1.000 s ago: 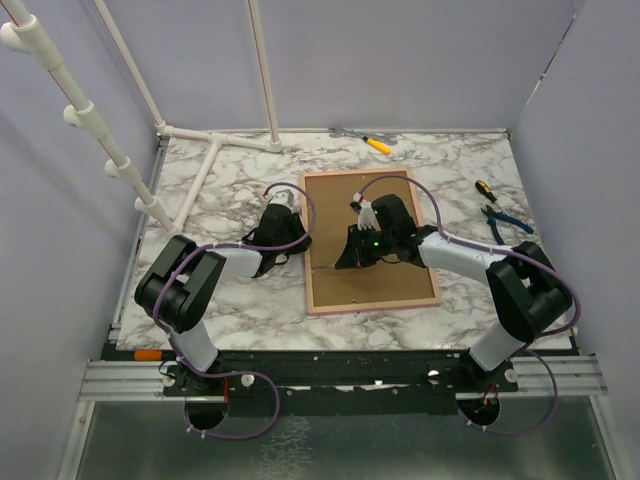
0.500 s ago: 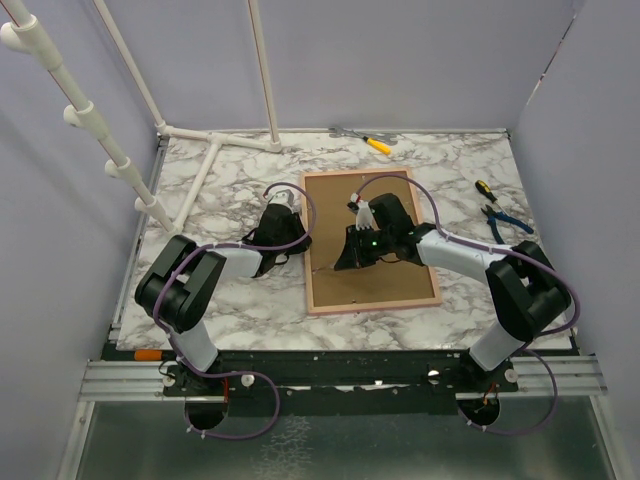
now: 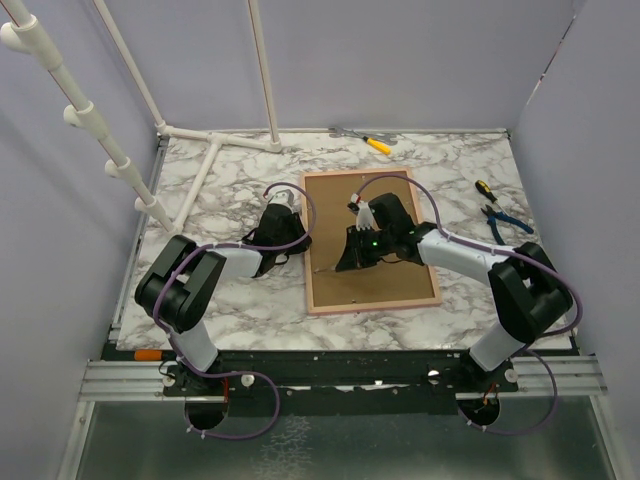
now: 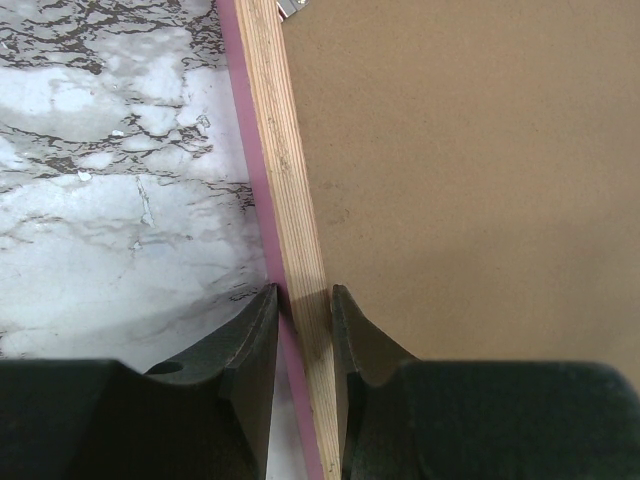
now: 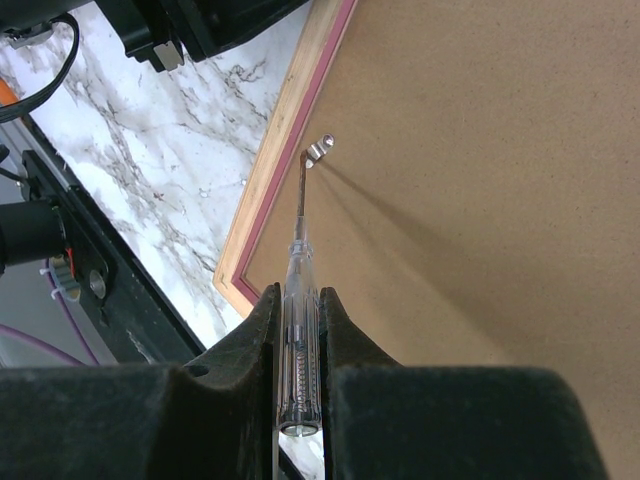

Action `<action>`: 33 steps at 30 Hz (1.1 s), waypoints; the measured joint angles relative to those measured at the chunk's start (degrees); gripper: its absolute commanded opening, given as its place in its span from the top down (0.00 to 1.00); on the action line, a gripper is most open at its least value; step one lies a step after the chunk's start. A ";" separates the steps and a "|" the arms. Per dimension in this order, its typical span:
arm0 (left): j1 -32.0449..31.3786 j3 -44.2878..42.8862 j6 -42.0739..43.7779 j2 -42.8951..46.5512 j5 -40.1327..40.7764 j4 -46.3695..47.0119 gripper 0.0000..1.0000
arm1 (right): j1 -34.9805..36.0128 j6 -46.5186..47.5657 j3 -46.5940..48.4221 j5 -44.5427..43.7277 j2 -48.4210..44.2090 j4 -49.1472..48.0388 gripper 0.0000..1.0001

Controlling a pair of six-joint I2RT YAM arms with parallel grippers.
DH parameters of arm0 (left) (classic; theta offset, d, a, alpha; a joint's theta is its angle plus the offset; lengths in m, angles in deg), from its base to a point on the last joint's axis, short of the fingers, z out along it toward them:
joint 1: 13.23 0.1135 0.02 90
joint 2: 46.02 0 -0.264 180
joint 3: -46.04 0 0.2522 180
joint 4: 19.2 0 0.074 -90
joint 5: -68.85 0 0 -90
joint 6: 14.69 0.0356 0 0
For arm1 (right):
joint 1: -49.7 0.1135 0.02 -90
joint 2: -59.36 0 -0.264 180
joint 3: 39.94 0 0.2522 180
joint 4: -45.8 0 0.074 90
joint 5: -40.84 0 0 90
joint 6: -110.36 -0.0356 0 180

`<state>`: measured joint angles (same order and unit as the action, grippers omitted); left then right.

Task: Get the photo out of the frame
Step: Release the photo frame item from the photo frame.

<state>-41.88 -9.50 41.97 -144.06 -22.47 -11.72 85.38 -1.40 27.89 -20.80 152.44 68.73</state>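
Frame [image 3: 372, 288]: lay flat, brown back up, on the marble table [image 3: 230, 180]; its left rail ran between the left fingers.
Left gripper [image 4: 305, 297]: jaws narrowly parted, clamped across that pink-edged rail (one finger [image 4: 262, 330] on the table side, the other over the board).
Right gripper [image 5: 300, 297]: jaws almost together, pinching a clear-handled screwdriver [image 5: 301, 345].
Screwdriver tip: ahead of the right fingers, at a metal clip [image 5: 320, 148] on the board.

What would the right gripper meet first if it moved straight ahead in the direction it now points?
The right gripper holds a clear screwdriver. Its tip sits at the small metal tab on the frame back, so that tab probably comes first.
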 measured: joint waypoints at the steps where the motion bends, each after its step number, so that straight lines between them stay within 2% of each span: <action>1: 0.00 0.00 0.00 0.00 0.00 0.00 0.74 | 0.00 0.02 0.00 -0.07 -0.09 0.17 0.99; 25: 0.00 -0.02 0.00 0.00 0.09 -0.02 0.74 | 0.02 0.85 0.33 -1.86 -2.80 4.61 0.99; 30: 0.00 -0.02 0.24 0.00 0.09 0.04 0.64 | 0.02 0.83 0.35 -3.17 -3.87 4.61 0.99; 33: 0.00 0.22 0.44 0.20 0.31 0.13 0.53 | 0.02 0.28 -0.02 -6.27 -6.21 4.39 0.99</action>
<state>-41.88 -9.28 42.40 -143.86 -22.17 -11.59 85.41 -1.12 27.86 -27.08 146.24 73.12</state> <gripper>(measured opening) 0.359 0.140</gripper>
